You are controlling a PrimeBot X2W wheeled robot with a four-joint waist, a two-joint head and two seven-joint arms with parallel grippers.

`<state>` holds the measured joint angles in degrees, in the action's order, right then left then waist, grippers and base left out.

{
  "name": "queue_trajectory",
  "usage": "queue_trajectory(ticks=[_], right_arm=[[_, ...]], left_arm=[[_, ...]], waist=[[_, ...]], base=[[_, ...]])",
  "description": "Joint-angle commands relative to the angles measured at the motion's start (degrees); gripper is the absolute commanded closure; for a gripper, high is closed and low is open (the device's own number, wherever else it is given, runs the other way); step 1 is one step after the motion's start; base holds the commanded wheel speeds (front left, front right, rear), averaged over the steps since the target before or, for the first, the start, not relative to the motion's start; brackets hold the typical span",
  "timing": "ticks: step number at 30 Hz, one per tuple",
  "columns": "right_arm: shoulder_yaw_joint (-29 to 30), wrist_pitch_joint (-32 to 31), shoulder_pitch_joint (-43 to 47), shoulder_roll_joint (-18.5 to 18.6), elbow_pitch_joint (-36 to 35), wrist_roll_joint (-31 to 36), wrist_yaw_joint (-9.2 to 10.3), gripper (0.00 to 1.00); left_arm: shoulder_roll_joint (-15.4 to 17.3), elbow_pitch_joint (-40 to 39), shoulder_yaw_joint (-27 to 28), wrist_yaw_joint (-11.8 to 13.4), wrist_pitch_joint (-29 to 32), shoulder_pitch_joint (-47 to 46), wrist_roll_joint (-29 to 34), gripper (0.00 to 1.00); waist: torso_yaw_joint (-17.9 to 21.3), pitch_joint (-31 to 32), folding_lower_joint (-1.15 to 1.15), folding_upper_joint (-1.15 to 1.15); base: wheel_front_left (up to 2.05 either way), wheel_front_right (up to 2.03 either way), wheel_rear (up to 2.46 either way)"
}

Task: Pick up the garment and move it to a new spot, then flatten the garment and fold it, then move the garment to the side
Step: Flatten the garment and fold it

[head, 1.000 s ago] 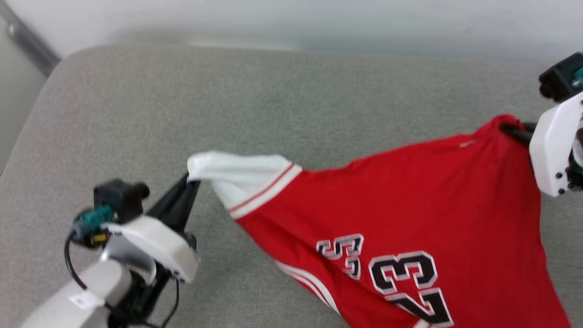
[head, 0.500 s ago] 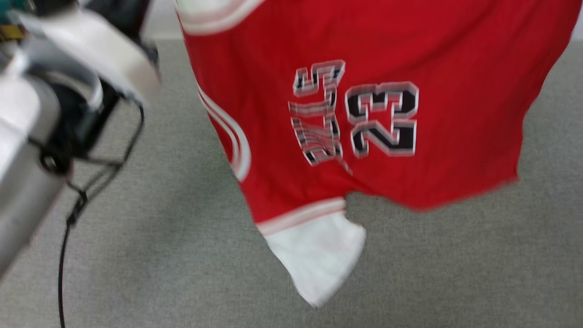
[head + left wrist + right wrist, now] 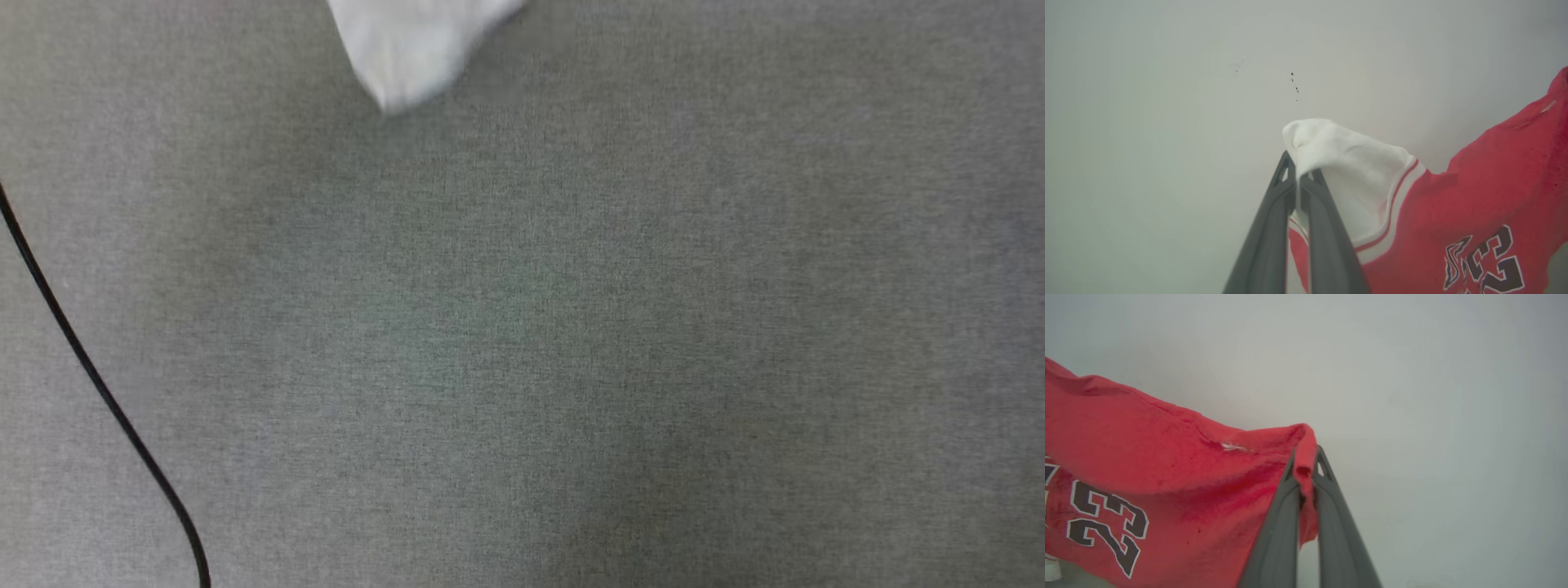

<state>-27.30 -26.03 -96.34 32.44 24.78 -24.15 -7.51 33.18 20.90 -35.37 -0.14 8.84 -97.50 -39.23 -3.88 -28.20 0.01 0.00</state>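
Grey fabric surface (image 3: 571, 327) below, likely landing spot. Jersey (image 3: 1147, 465) hung between my arms, spread so it lays flat. My left pincer (image 3: 1300, 171) clamped on white sleeve (image 3: 1347, 163); my right pincer (image 3: 1306, 457) clamped on red corner (image 3: 1302, 437).

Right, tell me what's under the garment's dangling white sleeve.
The garment shows here as a white sleeve tip; under it lies a grey fabric surface; a black cable runs at the left. The patch directly beneath the tip is covered and cannot be checked.
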Motion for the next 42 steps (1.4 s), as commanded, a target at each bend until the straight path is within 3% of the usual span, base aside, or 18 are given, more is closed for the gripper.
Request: queue_trajectory(ticks=[1,6,10,18,19,21,26,30,42], right_arm=[[-0.2,0.6,-1.8,-0.4,0.8,0.7,0.04,1.0],[-2.1,3.7,-8.0,-1.9,6.0,2.4,0.04,1.0],[-4.3,6.5,-8.6,-3.1,10.1,1.6,0.04,1.0],[-11.8,12.9,0.0,-3.7,15.5,-2.8,0.04,1.0],[-14.9,15.4,5.3,-4.0,16.5,-5.3,0.04,1.0],[-17.1,17.1,9.5,-4.0,16.7,-7.3,0.04,1.0],[-22.2,20.4,20.8,-2.0,14.8,-12.2,0.04,1.0],[-25.6,21.7,30.4,0.1,12.4,-15.8,0.04,1.0],[-27.7,25.3,55.8,7.0,6.7,-23.6,0.04,1.0]], left_arm=[[-0.4,0.9,0.1,-0.2,-0.3,-1.5,0.3,1.0],[-2.3,7.7,-0.1,-2.1,-1.9,-8.4,1.5,1.0],[-3.4,11.4,-0.7,-3.4,-3.6,-8.1,1.4,1.0],[-4.0,14.7,-2.8,-4.9,-8.8,3.4,-0.4,1.0],[-3.4,14.8,-3.7,-4.9,-11.0,10.9,-1.4,1.0],[-3.0,14.5,-4.1,-4.5,-12.7,16.6,-2.1,1.0],[-2.3,11.5,-4.8,-2.2,-16.4,32.7,-5.0,1.0],[-1.8,6.7,-5.9,1.1,-18.3,46.3,-7.1,1.0],[2.5,-7.7,-8.2,9.8,-20.5,80.0,-14.1,1.0]], waist=[[-0.3,-1.4,-0.01,0.0],[-0.7,-2.9,-0.01,0.0],[-0.8,-3.4,-0.01,0.0],[-0.4,-2.0,-0.01,0.0],[0.0,-0.3,-0.01,0.0],[0.3,1.3,-0.01,0.0],[0.6,5.9,-0.01,0.0],[0.5,10.0,-0.01,0.0],[0.3,20.4,-0.01,0.0]], base=[[0.0,0.0,0.0],[0.0,0.0,0.0],[0.0,0.0,0.0],[0.0,0.0,0.0],[0.0,0.0,0.0],[0.0,0.0,0.0],[0.0,0.0,0.0],[0.0,0.0,0.0],[0.0,0.0,0.0]])
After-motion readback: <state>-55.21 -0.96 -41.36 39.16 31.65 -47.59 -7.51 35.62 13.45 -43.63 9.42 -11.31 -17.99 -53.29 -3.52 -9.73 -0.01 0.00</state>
